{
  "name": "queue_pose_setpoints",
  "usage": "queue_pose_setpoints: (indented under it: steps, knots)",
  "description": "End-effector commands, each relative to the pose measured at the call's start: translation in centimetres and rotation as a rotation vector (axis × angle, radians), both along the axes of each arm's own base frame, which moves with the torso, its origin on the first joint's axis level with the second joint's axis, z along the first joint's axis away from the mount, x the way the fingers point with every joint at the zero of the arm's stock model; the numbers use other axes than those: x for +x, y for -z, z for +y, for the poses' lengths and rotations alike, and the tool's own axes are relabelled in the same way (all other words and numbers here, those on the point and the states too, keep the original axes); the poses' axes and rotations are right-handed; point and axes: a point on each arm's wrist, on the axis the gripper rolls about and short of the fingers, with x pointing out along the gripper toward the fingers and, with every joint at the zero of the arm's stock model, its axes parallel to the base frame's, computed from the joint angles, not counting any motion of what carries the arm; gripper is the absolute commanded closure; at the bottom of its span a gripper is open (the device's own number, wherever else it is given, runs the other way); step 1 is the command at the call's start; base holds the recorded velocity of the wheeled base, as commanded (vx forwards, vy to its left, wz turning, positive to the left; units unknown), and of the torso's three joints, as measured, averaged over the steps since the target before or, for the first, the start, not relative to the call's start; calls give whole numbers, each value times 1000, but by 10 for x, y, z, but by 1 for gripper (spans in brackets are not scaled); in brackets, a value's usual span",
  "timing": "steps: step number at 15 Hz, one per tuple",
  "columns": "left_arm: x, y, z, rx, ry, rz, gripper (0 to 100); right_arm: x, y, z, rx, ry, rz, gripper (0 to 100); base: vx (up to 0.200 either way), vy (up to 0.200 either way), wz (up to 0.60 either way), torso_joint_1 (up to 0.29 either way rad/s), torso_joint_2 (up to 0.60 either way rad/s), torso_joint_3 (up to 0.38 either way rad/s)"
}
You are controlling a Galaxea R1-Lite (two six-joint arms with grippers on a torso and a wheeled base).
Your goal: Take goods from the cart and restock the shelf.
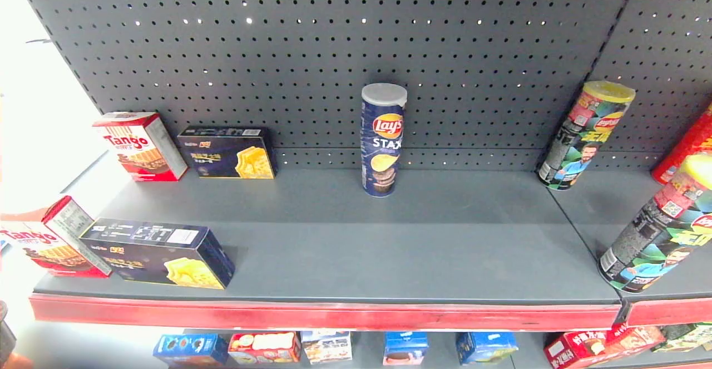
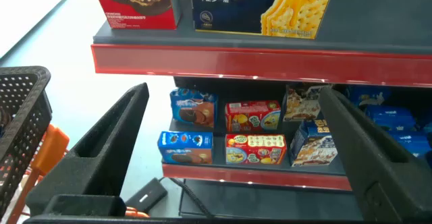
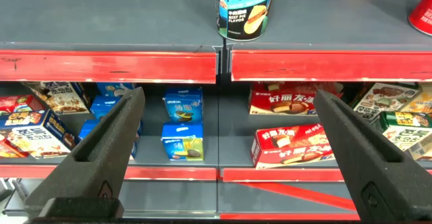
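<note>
Left pincer (image 2: pixel 236 160) is hanging wide open and empty, its two dark fingers (image 2: pixel 111 143) splaying far apart. Right pincer (image 3: pixel 233 163) is showing the same pose, fingers (image 3: pixel 358 150) spreading wide and gripping nothing. Both are pointing forward.

Blue can (image 1: pixel 383 141): you see a red-and-yellow logo badge with a line of white capitals beneath it, on the front.
Rear wafer box (image 1: pixel 139 145): you see large red lettering on a white background, and grey fine print on the side.
Front wafer box (image 1: pixel 50 241): the same red lettering.
Rear cracker box (image 1: pixel 228 153): small yellow characters beside the cracker picture.
Front cracker box (image 1: pixel 158 253): white fine print and a pale label panel on top. In your left wrist view, there are two lines of white characters on the front.
Rear green can (image 1: pixel 584 135): a code square, a logo badge and yellow characters.
Front green can (image 1: pixel 656 241): the same marks. Your right wrist view shows small white capitals low on the label.
</note>
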Motion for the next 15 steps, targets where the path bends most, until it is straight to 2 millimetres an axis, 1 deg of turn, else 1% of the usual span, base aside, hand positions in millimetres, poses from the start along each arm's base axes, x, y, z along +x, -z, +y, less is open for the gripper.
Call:
queue_pose_setpoints:
  steps: [1, 11, 15]
  knots:
    - [0, 0, 0, 0, 1, 1, 0, 0, 0, 0, -1, 0, 1, 0, 0, 0, 0, 0, 0, 0]
    - [0, 0, 0, 0, 1, 1, 0, 0, 0, 0, -2, 2, 1, 0, 0, 0, 0, 0, 0, 0]
    - [0, 0, 0, -2, 2, 2, 0, 0, 0, 0, -2, 3, 1, 0, 0, 0, 600, 0, 2, 4]
